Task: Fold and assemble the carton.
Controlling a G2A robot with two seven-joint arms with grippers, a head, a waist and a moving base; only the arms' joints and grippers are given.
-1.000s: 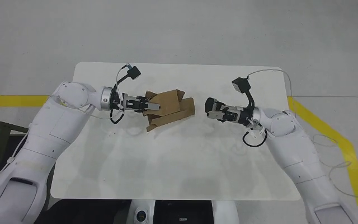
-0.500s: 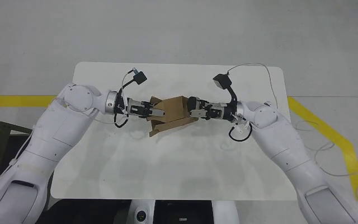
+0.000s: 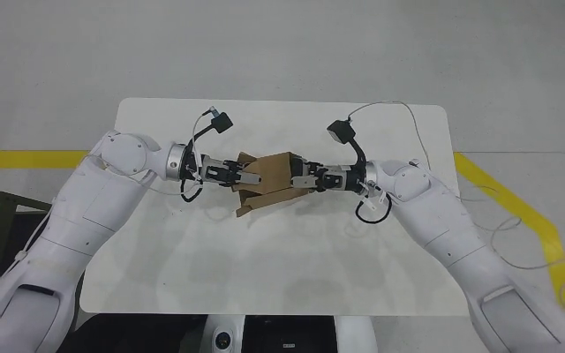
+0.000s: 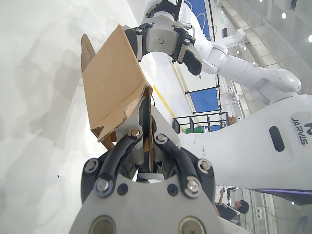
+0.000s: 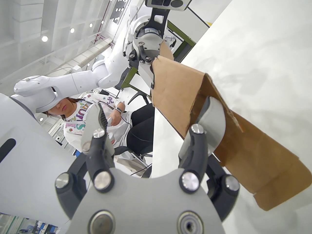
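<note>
Over the middle of the table (image 3: 371, 256), the carton (image 3: 269, 181) is held by the left gripper only, partly folded (brown cardboard, flaps loose). Left gripper (image 4: 146, 120) is clamped on a flap edge at one end. Right gripper (image 5: 153, 108) has its jaws spread: one finger tucked inside the carton's open end, the other outside, touching nothing. Can't tell if the carton's lower edge touches the table.

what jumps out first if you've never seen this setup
A half-folded brown carton at the middle of the white table, with jaws at both ends. The left jaws are shut on one end; the right jaws are open at the other, one finger inside the cardboard.
</note>
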